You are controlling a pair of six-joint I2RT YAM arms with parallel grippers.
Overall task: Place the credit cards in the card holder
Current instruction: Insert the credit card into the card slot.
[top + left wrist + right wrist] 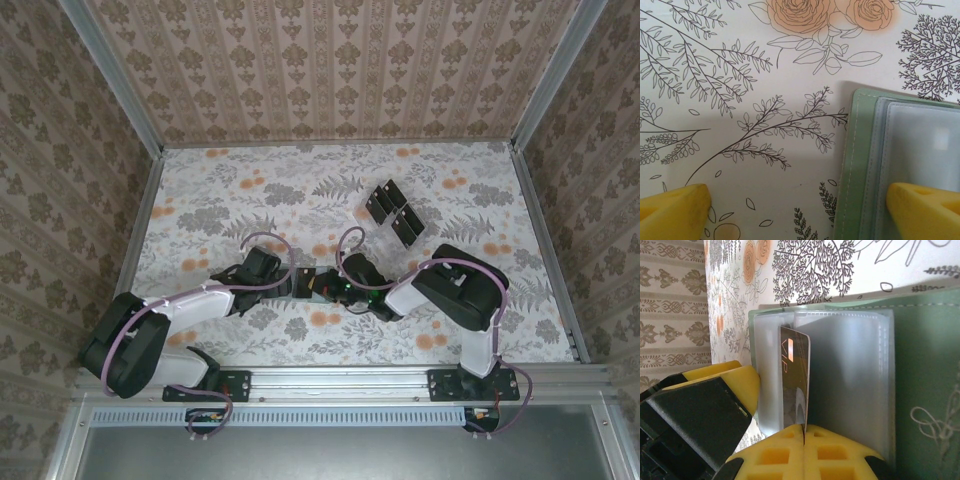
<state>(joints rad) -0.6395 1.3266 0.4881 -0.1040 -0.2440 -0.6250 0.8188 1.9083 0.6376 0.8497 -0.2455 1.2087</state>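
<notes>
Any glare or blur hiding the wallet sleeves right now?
Left wrist: print sharp, a pale reflection on the card holder's clear sleeve, the left gripper's fingertips soft. Right wrist: credit card crisp, sleeves hazy. Top external: even light, no glare on the table.

The left arm [185, 308] and the right arm [455, 285] both reach low and inward from their bases, so the two wrists face each other and the grippers nearly meet. The left gripper [797, 200] points downward with its yellow fingers [675, 210] spread wide apart. The right gripper [804, 435] has its fingers pressed together on the edge of a black card [795, 380], which stands just ahead of the fingertips.
</notes>
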